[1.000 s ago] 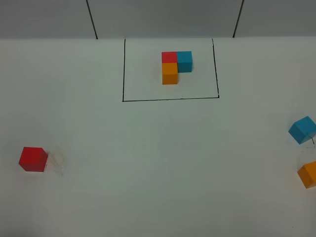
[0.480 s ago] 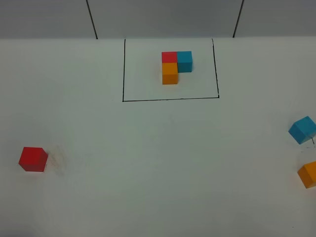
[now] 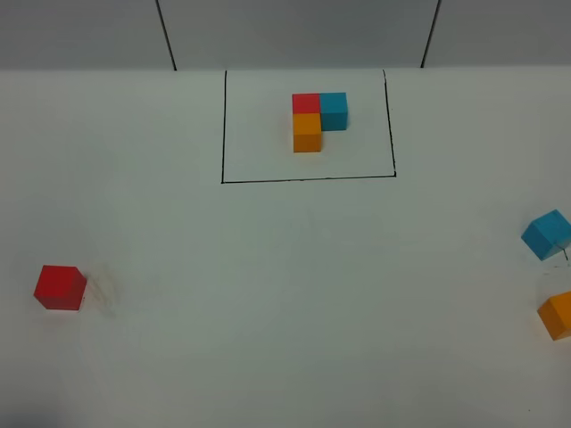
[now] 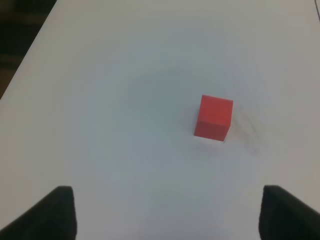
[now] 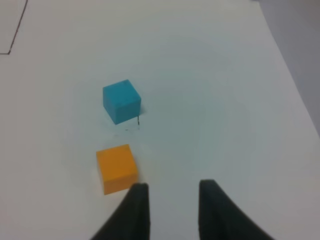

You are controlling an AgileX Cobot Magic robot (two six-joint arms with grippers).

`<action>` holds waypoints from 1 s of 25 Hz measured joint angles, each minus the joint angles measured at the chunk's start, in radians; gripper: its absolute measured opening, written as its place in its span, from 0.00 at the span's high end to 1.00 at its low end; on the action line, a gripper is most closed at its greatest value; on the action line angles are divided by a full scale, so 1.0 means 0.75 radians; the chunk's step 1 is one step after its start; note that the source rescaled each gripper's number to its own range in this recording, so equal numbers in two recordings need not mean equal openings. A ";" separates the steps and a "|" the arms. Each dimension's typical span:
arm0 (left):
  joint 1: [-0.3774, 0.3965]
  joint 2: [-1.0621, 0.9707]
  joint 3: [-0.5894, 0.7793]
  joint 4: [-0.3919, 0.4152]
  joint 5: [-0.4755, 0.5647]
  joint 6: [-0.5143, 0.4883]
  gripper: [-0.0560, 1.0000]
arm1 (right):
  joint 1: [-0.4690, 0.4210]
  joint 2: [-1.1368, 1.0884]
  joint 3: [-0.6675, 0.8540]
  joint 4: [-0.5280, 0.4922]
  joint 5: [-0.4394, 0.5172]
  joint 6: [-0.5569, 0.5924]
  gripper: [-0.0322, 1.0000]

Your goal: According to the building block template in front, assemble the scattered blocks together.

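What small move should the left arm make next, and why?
Probably it should advance and lower the left gripper toward the red cube, so that the open fingers come to either side of it. The cube lies loose on the table ahead of the gripper, nothing is held yet, and red forms the corner of the L in the template.

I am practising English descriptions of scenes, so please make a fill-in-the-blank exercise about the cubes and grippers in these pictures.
In the building block template, the corner cube joining the other two is ____.
The left gripper, open, faces one scattered block, coloured ____.
Beside the light blue cube, the cube closest to the right gripper is ____.
Missing words: red, red, orange.
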 joint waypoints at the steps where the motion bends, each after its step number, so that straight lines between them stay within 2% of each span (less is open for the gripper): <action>1: 0.000 0.068 -0.023 0.000 -0.016 0.000 0.31 | 0.000 0.000 0.000 0.000 0.000 0.000 0.97; 10: 0.000 0.874 -0.278 -0.008 -0.104 0.030 0.31 | 0.000 0.000 0.000 0.000 0.000 0.000 0.97; 19: 0.000 1.471 -0.361 -0.080 -0.314 0.102 0.31 | 0.000 0.000 0.000 0.000 0.000 0.000 0.97; 22: 0.000 1.613 -0.361 -0.153 -0.378 0.144 0.31 | 0.000 0.000 0.000 0.000 0.000 0.000 0.97; 25: 0.000 1.732 -0.361 -0.278 -0.441 0.287 0.31 | 0.000 0.000 0.000 0.000 0.000 0.000 0.97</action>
